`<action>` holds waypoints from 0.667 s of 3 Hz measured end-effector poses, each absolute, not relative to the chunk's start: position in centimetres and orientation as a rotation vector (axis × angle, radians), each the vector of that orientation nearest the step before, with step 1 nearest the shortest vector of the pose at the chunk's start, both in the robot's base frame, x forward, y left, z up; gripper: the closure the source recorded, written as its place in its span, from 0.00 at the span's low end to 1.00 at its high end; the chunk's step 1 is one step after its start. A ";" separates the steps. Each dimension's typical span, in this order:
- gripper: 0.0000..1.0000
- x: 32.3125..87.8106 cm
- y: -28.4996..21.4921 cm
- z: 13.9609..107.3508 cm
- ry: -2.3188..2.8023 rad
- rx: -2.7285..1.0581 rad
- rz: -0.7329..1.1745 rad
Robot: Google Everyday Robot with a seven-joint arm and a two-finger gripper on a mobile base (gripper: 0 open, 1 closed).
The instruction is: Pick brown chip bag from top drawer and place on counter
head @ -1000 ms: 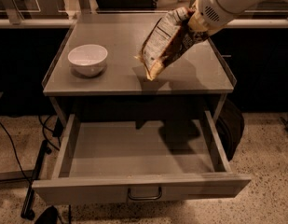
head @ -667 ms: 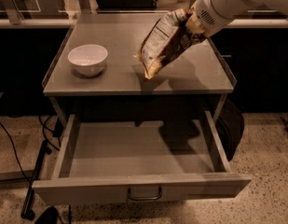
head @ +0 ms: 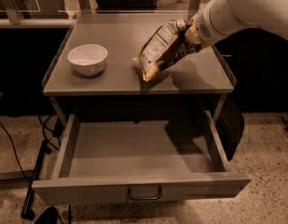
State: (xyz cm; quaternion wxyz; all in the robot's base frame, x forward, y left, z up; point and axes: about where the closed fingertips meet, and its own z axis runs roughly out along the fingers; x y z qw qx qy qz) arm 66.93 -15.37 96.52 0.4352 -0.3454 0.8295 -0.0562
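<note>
1. Camera view: the crinkled, dark brown chip bag (head: 163, 50) has a pale yellow lower end and a white label panel on its upper left face.
2. Its long axis slants. The upper end is far and right, and the yellow end points down, near and left, resting on or just above the flat grey metal counter (head: 120, 76).
3. The label panel carries dark print, but none of it can be read.
4. The gripper (head: 189, 31), at the tip of the white arm (head: 246, 8), is over the counter's right side, pinching the bag's upper end.
5. A round white bowl (head: 87, 59) sits on the counter well left of the bag.
6. Below, the wide grey metal top drawer (head: 87, 190) stands pulled out, its loop handle (head: 144, 194) on the near front panel.
</note>
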 end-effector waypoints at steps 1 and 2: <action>1.00 67.0 -15.3 94.2 2.085 -0.812 -0.052; 1.00 67.1 -15.4 91.8 2.099 -0.768 0.016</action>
